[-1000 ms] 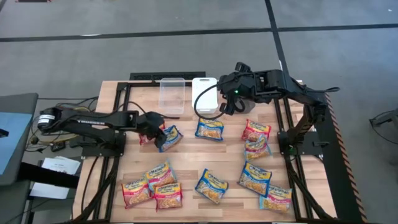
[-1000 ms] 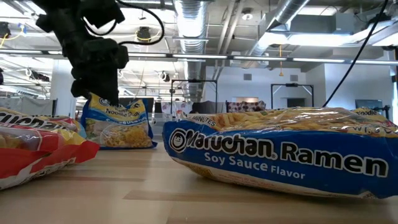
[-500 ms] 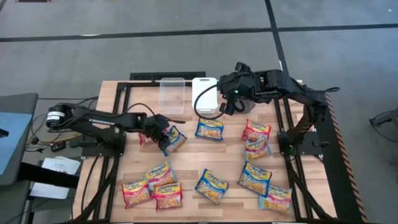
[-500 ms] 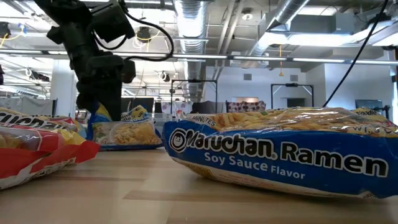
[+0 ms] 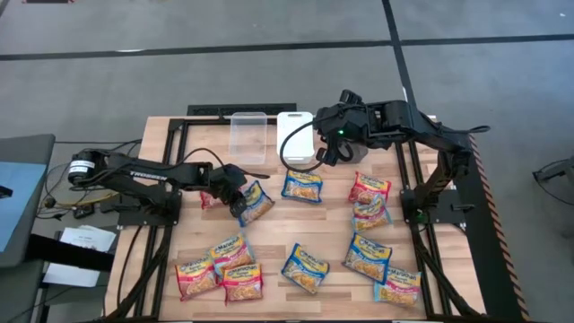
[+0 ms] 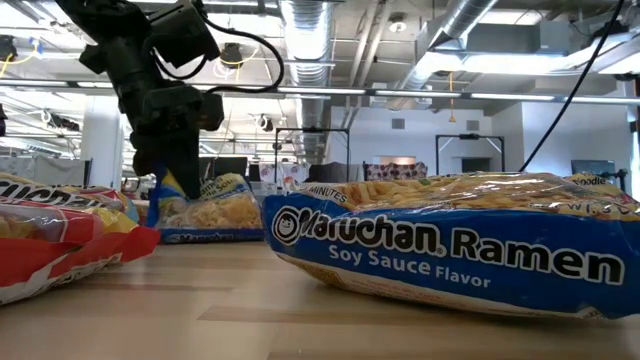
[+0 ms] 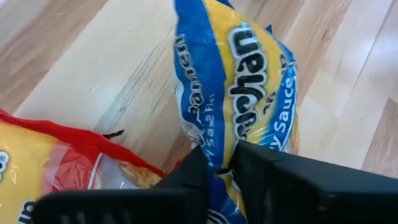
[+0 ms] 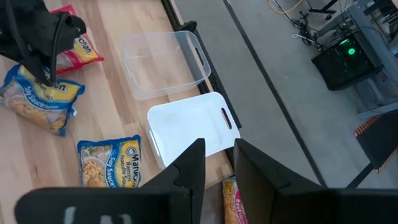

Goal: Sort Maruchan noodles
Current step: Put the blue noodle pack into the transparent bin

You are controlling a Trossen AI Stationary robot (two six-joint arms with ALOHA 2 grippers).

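The blue packet [image 7: 249,93] lies on the table's [image 5: 323,224] left half beside a red packet [image 7: 56,168]; my left claw [image 7: 219,167] pinches its edge, presumably to lift it toward the clear bin [image 5: 248,136]. My right claw [image 8: 217,168] hangs part open, empty, above the white bin [image 8: 186,127].

wooden table [image 5: 269,224] carries ramen packets [image 5: 303,267], three bins [image 5: 248,136]

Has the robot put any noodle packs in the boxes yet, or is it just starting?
One red pack is already in the grey bin; the clear bin and the white bin hold no packs. In hand: the left claw has pinched the edge of a blue soy sauce packet that lies on the table. The right claw waits above the white bin. Left to do: all the other packets, save the red one in the grey bin, lie loose on the table.
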